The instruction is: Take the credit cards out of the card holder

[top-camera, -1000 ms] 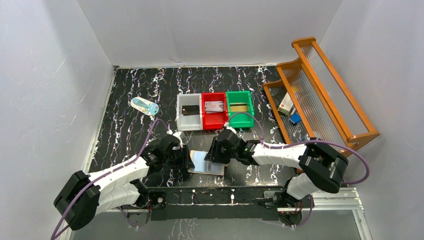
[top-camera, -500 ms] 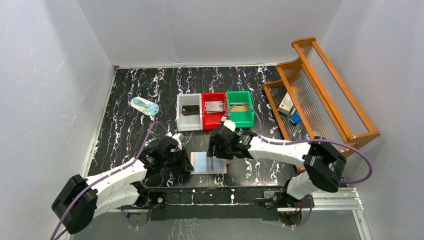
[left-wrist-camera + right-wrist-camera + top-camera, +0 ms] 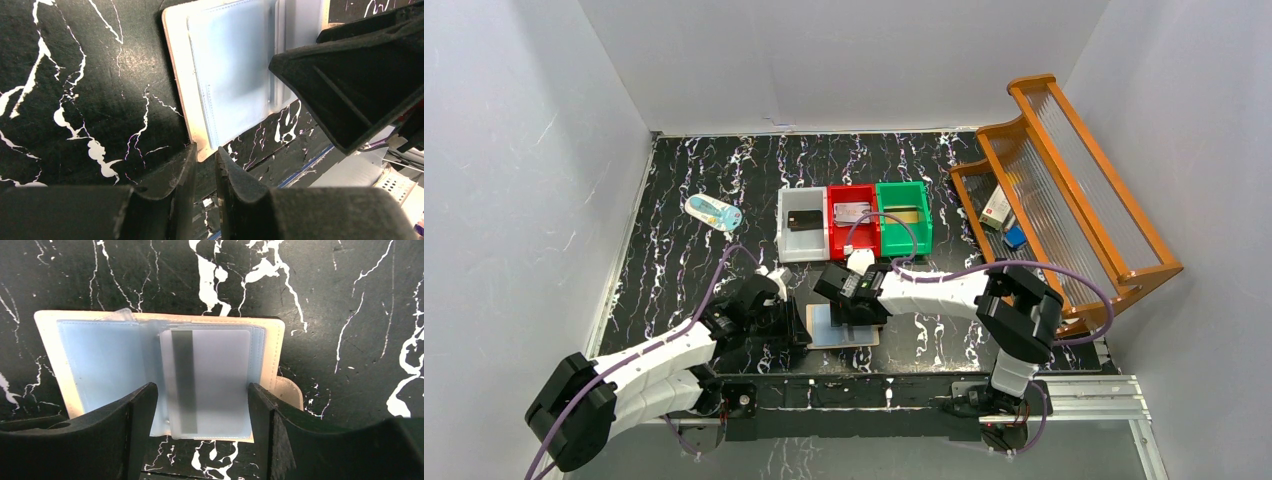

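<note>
Left end effector (image 3: 206,152), lower centre, is nearly closed at the card holder's (image 3: 235,75) corner, grip unclear. Right end effector (image 3: 202,388) gapes wide, empty, straddling a dark-striped credit card (image 3: 215,370).

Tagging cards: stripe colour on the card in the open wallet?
Dark grey vertical stripe on silvery-grey card; right wrist view.

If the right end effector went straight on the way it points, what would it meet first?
Likely the grey striped card in the open card holder: the right end effector points down at it, jaws open either side. Depth is unclear.
</note>
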Robot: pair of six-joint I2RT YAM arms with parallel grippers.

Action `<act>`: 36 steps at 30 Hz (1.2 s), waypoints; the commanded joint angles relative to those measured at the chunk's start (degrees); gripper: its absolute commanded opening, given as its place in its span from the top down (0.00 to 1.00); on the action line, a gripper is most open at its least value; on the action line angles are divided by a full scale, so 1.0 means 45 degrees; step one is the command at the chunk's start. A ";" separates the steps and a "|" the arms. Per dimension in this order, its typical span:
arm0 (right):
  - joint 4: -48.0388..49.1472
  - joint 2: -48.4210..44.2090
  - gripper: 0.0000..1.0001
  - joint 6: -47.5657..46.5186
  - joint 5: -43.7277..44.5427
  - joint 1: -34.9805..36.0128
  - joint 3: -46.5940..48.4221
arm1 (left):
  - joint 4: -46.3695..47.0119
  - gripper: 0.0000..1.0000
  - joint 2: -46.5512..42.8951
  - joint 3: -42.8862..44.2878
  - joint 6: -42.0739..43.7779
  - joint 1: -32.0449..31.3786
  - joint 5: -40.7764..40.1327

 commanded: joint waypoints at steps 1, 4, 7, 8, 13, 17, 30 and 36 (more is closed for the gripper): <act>-0.0630 0.0186 0.25 0.0046 0.0675 0.0065 0.0607 | 0.0006 0.81 -0.0070 -0.0079 0.0080 -0.0042 0.0365; -0.0320 0.0518 0.26 -0.0002 0.0483 0.0070 0.0440 | 0.0066 0.81 0.0065 -0.0088 0.0124 -0.0033 0.0417; 0.0156 0.0434 0.35 -0.0041 0.0231 0.0071 0.0165 | 0.0136 0.82 0.0158 -0.0093 0.0168 -0.0033 0.0466; 0.0293 0.0385 0.38 -0.0060 0.0140 0.0066 0.0101 | 0.0141 0.81 0.0194 -0.0083 0.0172 -0.0042 0.0494; 0.0602 -0.0255 0.48 -0.0090 0.0134 0.0071 0.0003 | 0.0209 0.81 0.0264 -0.0073 0.0217 -0.0033 0.0545; 0.0349 -0.0639 0.48 -0.0173 0.0271 0.0083 0.0193 | 0.0287 0.81 0.0352 -0.0039 0.0221 -0.0033 0.0612; -0.1228 0.0062 0.35 0.0071 0.1635 0.0588 0.1184 | 0.0309 0.81 0.0421 0.0044 0.0329 -0.0034 0.0633; -0.0361 -0.0118 0.31 -0.0207 0.1183 0.0449 0.0550 | 0.0300 0.81 0.0399 0.0024 0.0347 -0.0033 0.0621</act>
